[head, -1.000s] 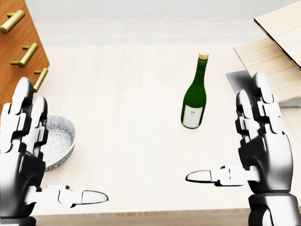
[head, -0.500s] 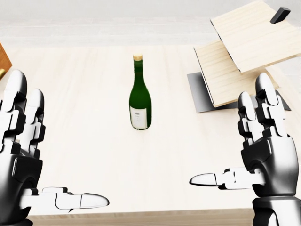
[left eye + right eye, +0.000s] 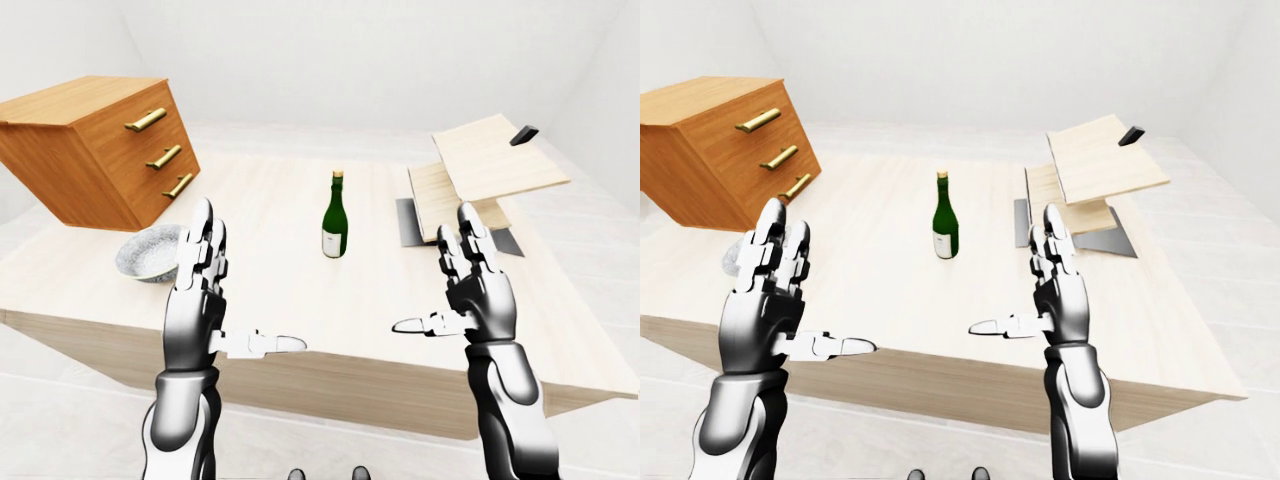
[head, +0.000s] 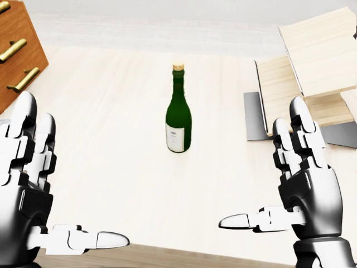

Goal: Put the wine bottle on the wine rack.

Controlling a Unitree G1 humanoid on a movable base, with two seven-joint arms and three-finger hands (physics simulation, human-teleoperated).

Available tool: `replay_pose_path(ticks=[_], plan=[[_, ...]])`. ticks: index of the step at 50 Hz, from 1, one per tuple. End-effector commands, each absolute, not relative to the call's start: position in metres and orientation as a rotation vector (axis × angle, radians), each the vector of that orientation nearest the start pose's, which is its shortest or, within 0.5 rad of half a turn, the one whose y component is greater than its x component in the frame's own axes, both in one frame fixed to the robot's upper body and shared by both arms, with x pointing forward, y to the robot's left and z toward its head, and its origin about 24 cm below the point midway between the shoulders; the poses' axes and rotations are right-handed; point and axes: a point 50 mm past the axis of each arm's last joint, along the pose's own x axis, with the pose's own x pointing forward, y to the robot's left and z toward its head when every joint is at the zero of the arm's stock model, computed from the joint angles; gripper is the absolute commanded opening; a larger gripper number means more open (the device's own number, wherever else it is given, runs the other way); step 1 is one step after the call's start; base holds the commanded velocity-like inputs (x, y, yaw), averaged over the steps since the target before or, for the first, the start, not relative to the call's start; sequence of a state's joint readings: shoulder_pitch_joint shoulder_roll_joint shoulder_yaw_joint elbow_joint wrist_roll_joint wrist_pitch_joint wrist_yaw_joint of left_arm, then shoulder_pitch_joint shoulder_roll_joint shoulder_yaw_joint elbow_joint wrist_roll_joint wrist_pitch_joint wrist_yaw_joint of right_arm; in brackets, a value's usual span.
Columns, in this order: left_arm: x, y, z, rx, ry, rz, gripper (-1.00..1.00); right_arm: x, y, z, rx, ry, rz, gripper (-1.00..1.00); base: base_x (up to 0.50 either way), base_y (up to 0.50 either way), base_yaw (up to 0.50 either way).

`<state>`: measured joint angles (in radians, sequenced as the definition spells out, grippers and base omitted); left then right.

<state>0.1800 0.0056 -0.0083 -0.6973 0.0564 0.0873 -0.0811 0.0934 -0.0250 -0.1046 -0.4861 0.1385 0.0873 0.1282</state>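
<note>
The wine bottle [image 4: 179, 111] stands upright on the pale wooden table [image 3: 270, 280], out in the middle of the top, untouched and well apart from both hands. The wine rack [image 3: 478, 175] (slanted wooden boards on a dark base, as far as I can make out) sits towards the table's right in the left-eye view, near the bottle but not beside it. The left hand [image 4: 33, 184] and the right hand [image 4: 301, 190] are raised at the lower corners of the head view, palms facing each other, fingers upright and close together and holding nothing, with the bottle between them and farther up the view. By my reckoning this is the approach, the grasp not yet begun. Next, one hand must reach forward, probably the right, and close round the bottle's body
</note>
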Motion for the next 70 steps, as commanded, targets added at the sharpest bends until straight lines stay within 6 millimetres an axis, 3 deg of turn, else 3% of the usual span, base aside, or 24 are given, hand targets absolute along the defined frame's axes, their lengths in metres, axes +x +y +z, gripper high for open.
replay_pose_path(ticks=[1, 12, 40, 53, 70], plan=[[0.196, 0.155, 0.153, 0.092, -0.435, -0.021, 1.00, 0.222, -0.169, 0.124, 0.054, -0.314, 0.057, 1.00, 0.00, 0.00, 0.50], [0.194, 0.153, 0.156, 0.095, -0.451, -0.025, 1.00, 0.224, -0.169, 0.128, 0.044, -0.332, 0.038, 1.00, 0.00, 0.00, 0.49], [0.199, 0.156, 0.130, 0.075, -0.325, -0.010, 1.00, 0.225, -0.168, 0.121, 0.062, -0.301, 0.031, 1.00, 0.28, -0.16, 0.00], [0.196, 0.160, 0.132, 0.072, -0.335, 0.003, 1.00, 0.229, -0.167, 0.121, 0.066, -0.300, 0.016, 1.00, 0.00, 0.00, 0.35], [0.196, 0.159, 0.133, 0.075, -0.339, 0.001, 1.00, 0.236, -0.172, 0.129, 0.104, -0.338, 0.005, 1.00, 0.00, 0.00, 0.00]])
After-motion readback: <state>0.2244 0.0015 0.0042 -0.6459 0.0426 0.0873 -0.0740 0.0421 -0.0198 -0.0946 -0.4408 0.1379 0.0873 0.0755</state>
